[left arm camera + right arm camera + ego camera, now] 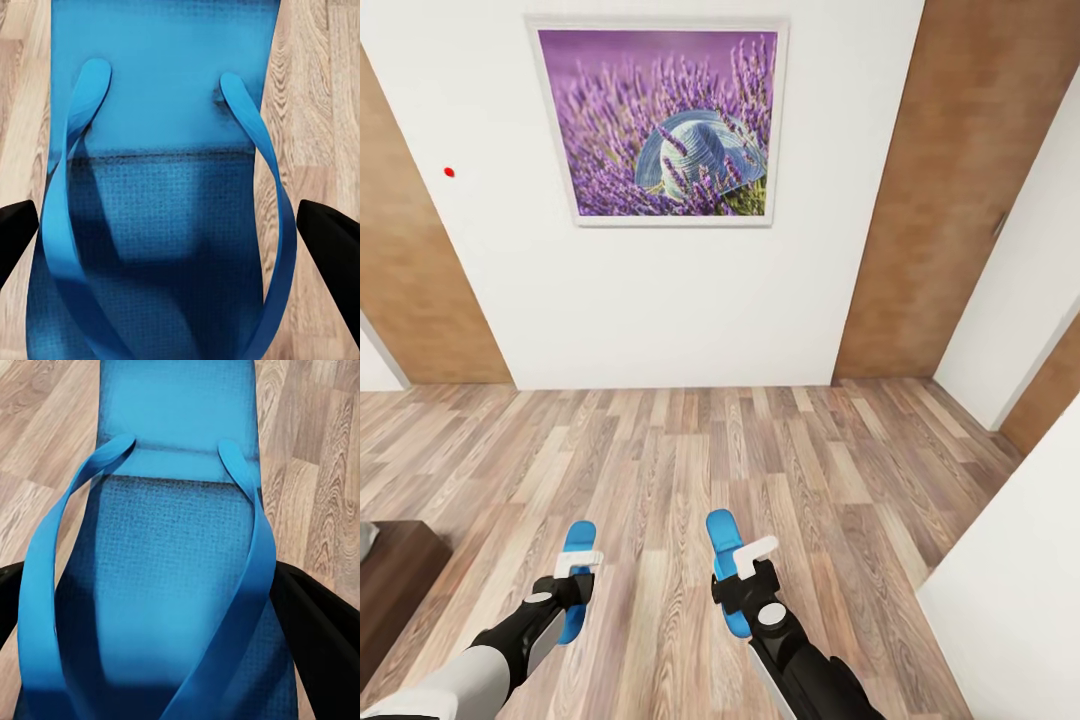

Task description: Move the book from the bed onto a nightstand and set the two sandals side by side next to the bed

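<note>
While each gripper, left gripper (572, 585) and right gripper (740, 585), clamps a sandal (578, 560) (725, 560), placing both, plus the book, remains.

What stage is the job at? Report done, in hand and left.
Done: both sandals are picked up. In hand: the left gripper holds one sandal, the right gripper the other sandal, carried over the floor facing a wall with a lavender picture. Left: set them side by side by the bed. The book's state cannot be judged here.
</note>
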